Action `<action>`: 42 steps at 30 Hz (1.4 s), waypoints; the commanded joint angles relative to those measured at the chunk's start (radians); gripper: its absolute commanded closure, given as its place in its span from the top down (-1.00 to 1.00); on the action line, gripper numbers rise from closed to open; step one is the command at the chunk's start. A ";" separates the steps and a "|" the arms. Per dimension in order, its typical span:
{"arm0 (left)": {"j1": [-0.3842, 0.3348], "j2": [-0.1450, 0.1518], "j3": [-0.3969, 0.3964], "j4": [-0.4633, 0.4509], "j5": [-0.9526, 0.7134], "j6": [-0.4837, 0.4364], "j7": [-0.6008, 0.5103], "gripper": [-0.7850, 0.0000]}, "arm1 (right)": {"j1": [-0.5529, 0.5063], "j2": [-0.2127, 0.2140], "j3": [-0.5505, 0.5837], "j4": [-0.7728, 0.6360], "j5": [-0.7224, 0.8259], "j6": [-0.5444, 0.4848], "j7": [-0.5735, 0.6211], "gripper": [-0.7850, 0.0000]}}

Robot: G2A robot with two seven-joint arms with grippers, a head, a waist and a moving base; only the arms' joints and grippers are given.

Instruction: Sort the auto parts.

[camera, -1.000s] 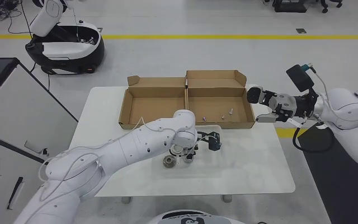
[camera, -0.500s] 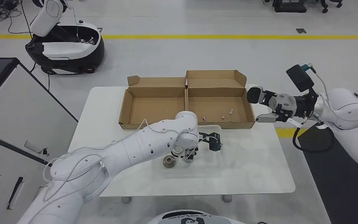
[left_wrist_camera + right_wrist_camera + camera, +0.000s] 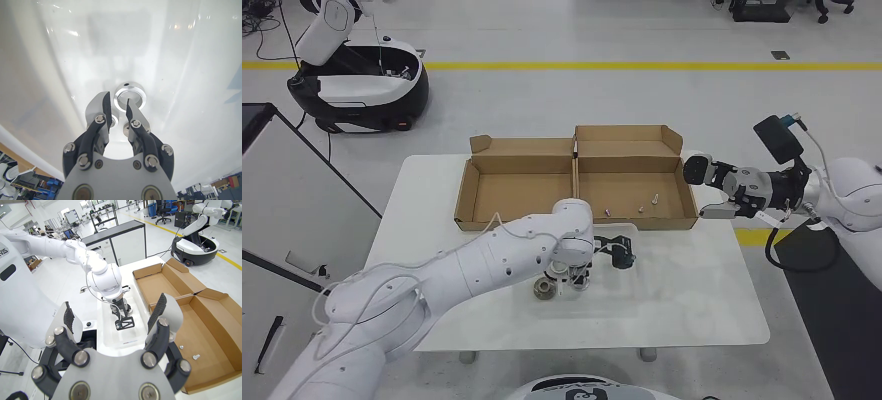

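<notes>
One white table [image 3: 692,300] carries two open cardboard boxes, the left box [image 3: 512,195] and the right box [image 3: 637,185], touching side by side, with a white tray [image 3: 102,323] just beside them. The right gripper [image 3: 115,300] hovers by the right box, jaws spread and empty. The left gripper [image 3: 117,98] is down in the tray, jaws parted astride the wall of a metal ring [image 3: 136,87] but not clamping it. Small bolts [image 3: 196,356] lie in the right box.
</notes>
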 commanded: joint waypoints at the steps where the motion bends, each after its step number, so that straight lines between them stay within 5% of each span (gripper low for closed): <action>1: 0.005 -0.005 0.000 0.004 0.006 -0.004 0.004 -0.28 | 0.000 0.000 0.000 0.000 0.000 0.000 0.000 1.00; 27: 0.021 -0.065 0.000 0.095 0.044 0.001 -0.001 -0.35 | 0.000 0.000 0.000 0.000 0.000 0.000 0.000 1.00; 42: 0.031 -0.074 0.000 0.115 0.038 0.017 -0.017 -0.44 | 0.000 0.000 0.000 0.000 0.000 0.000 0.000 1.00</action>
